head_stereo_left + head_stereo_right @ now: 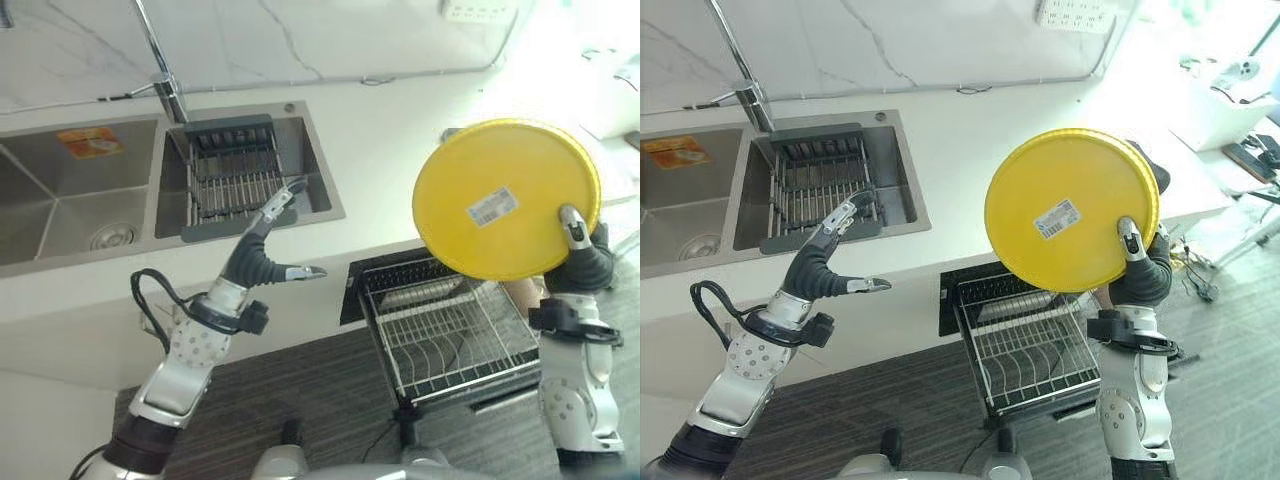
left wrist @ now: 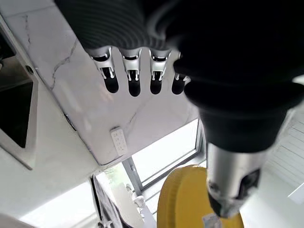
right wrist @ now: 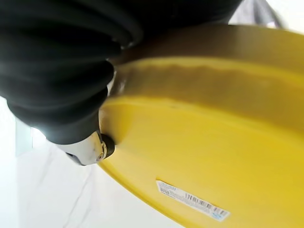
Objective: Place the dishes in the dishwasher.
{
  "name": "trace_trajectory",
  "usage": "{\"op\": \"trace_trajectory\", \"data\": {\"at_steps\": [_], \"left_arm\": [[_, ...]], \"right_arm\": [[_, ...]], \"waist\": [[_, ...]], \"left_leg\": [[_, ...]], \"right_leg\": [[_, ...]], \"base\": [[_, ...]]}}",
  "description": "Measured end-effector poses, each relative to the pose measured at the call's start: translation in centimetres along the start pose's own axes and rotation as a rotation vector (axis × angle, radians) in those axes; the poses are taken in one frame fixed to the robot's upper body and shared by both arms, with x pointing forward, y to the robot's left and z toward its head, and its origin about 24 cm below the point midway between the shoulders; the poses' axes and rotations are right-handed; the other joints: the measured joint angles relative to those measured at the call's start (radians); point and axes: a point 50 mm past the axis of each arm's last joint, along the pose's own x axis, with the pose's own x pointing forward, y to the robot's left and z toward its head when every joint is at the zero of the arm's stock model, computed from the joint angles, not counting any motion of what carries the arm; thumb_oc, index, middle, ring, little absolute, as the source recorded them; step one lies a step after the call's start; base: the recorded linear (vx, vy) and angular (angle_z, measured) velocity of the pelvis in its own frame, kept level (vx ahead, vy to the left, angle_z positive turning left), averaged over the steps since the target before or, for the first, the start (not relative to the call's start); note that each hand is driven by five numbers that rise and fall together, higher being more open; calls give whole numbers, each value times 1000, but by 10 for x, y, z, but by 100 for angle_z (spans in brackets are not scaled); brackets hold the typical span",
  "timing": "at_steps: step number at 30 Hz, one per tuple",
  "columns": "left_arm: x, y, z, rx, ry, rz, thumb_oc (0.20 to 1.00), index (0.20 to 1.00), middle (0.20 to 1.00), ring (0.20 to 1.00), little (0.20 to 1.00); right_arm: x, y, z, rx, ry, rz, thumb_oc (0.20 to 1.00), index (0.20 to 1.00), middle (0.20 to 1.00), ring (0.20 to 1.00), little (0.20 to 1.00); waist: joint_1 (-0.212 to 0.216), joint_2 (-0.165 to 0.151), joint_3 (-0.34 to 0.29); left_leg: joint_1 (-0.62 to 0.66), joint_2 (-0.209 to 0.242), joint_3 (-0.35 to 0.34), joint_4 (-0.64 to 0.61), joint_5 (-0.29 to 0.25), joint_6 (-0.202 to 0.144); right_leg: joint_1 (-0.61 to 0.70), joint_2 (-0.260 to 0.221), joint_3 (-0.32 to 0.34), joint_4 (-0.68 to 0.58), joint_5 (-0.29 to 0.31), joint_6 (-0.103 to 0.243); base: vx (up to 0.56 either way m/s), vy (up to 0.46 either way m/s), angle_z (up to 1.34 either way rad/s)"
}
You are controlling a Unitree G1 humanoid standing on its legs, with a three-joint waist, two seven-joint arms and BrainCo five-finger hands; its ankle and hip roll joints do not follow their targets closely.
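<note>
Item 1: desk, white, smooth, without the marble veins of the wall behind it; it carries a steel double sink with a dark wire drain basket in the basin nearer me.

Item 2: dishwasher rack, pulled out below the desk edge, thin chromed wire with rows of upright tines, no dishes that I can see in it.

Item 3: yellow plate, round, glossy, probably plastic, raised rim, underside toward my camera with a white barcode sticker. It is held up in the air above the rack, nearly on edge.

Item 4: right hand, gripping the plate at its lower rim; I see the thumb pressed on the underside, the other fingers hidden behind the plate.

Item 5: left hand, empty, fingers straight and spread, raised over the desk edge near the sink, well apart from the plate.

Risk, as I judge it: a one-point rim pinch on a slick plate may let it swing or slip on the way down. If I lower it misaligned with the tines, the rim could strike the wire and the plate could bounce out onto the floor.
</note>
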Motion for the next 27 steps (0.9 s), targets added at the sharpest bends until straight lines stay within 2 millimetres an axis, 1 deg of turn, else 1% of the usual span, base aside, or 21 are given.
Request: {"op": "trace_trajectory", "data": {"at_steps": [1,2,3,4,5,7,8,9,12,14,17,19,21,22,24,25,26,27], "left_arm": [[-9,-5,-4,-15,36,-28,1000,1000,1000,1000,1000],[-15,-8,-7,-25,59,-43,1000,1000,1000,1000,1000],[-18,-9,-8,-29,71,-56,1000,1000,1000,1000,1000],[-21,-11,-9,-32,79,-76,1000,1000,1000,1000,1000],[-21,-11,-8,-30,70,-95,1000,1000,1000,1000,1000],[-22,-12,-8,-30,59,-118,1000,1000,1000,1000,1000],[-24,-12,-10,-21,71,-157,1000,1000,1000,1000,1000],[-25,-12,-11,-21,78,-173,1000,1000,1000,1000,1000],[-37,-16,-17,-66,130,-219,1000,1000,1000,1000,1000],[-47,-16,-28,-77,198,-216,1000,1000,1000,1000,1000],[-77,-7,-51,-103,367,-138,1000,1000,1000,1000,1000],[-104,-2,-69,-121,518,-76,1000,1000,1000,1000,1000],[-141,-8,-89,-197,696,31,1000,1000,1000,1000,1000],[-159,-12,-100,-224,791,85,1000,1000,1000,1000,1000],[-187,-22,-112,-245,928,131,1000,1000,1000,1000,1000],[-201,-28,-116,-259,993,155,1000,1000,1000,1000,1000],[-211,-32,-116,-262,1031,168,1000,1000,1000,1000,1000],[-214,-32,-115,-261,1041,172,1000,1000,1000,1000,1000]], "right_arm": [[1,-4,4,-42,6,5,200,200,200,200,200],[0,-7,6,-71,6,-5,200,200,200,200,200],[-1,-8,6,-84,11,-6,200,200,200,200,200],[-1,-8,6,-120,24,10,200,200,200,200,200],[1,-9,8,-173,51,40,200,200,200,200,200],[4,-10,12,-243,71,89,200,200,200,200,200],[6,-9,15,-301,80,133,200,200,200,200,200],[7,-9,15,-325,87,149,200,200,200,200,200],[6,-6,12,-371,118,198,200,200,200,200,200],[5,-5,11,-413,126,221,200,200,200,200,200],[4,-4,11,-516,140,275,200,200,200,200,200],[1,-4,9,-662,161,335,200,200,200,200,200],[2,-6,14,-869,189,441,200,200,200,200,200],[2,-8,14,-916,187,455,200,200,200,200,200],[0,-10,9,-944,199,459,200,200,200,200,200],[-1,-10,8,-956,206,469,200,200,200,200,200],[-1,-10,7,-965,207,479,200,200,200,200,200],[-1,-10,7,-965,207,487,200,200,200,200,200]], "waist": [[-8,24,-1],[-10,36,-1],[-16,42,-1],[-26,52,0],[-28,65,-1],[-26,78,-2],[-27,87,-9],[-26,91,-11],[-27,105,-21],[-27,110,-32],[-25,104,-37],[-20,96,-45],[-4,85,-53],[-3,75,-63],[0,57,-79],[2,45,-87],[4,33,-95],[5,27,-98]], "left_leg": [[3,40,1,1,3,-12],[5,69,2,0,3,-12],[4,85,1,0,5,-16],[-3,106,2,1,9,-34],[-13,120,2,-1,6,-43],[-28,123,1,-3,10,-43],[-37,119,0,-4,12,-46],[-39,115,0,-4,13,-47],[-37,95,1,-3,16,-43],[-32,81,0,-2,16,-43],[-26,71,0,-1,17,-45],[-26,69,-1,-2,16,-44],[-29,66,-4,-4,14,-41],[-34,65,-11,-4,13,-37],[-38,65,-19,-4,13,-36],[-41,63,-22,-4,12,-37],[-43,59,-22,-4,13,-36],[-45,59,-22,-4,13,-36]], "right_leg": [[1,41,0,0,-9,-14],[1,69,-1,0,-14,-25],[0,86,-1,-2,-15,-31],[-6,105,-2,-5,-26,-41],[-16,117,-2,-5,-24,-46],[-26,115,-8,-5,-21,-53],[-34,111,-16,-5,-22,-55],[-35,108,-18,-5,-21,-56],[-32,85,-19,-5,-7,-46],[-25,71,-22,-4,-3,-45],[-17,62,-24,-1,-4,-43],[-16,62,-26,-2,-5,-42],[-17,57,-29,-4,-9,-37],[-18,57,-32,-5,-12,-33],[-19,55,-37,-5,-18,-27],[-19,50,-42,-5,-27,-37],[-20,47,-43,-5,-26,-36],[-21,47,-44,-5,-26,-36]], "base": [[-33,-212,-22],[-42,-185,-12],[-43,-149,-8],[-41,-103,-3],[-66,-107,-1],[-55,-81,5],[-15,-28,12],[-11,-11,13],[-3,10,4],[4,12,7],[1,5,2],[-12,2,2],[-31,-1,5],[-24,-5,10],[9,-10,11],[6,-17,9],[-23,-17,7],[-16,-14,4]]}}
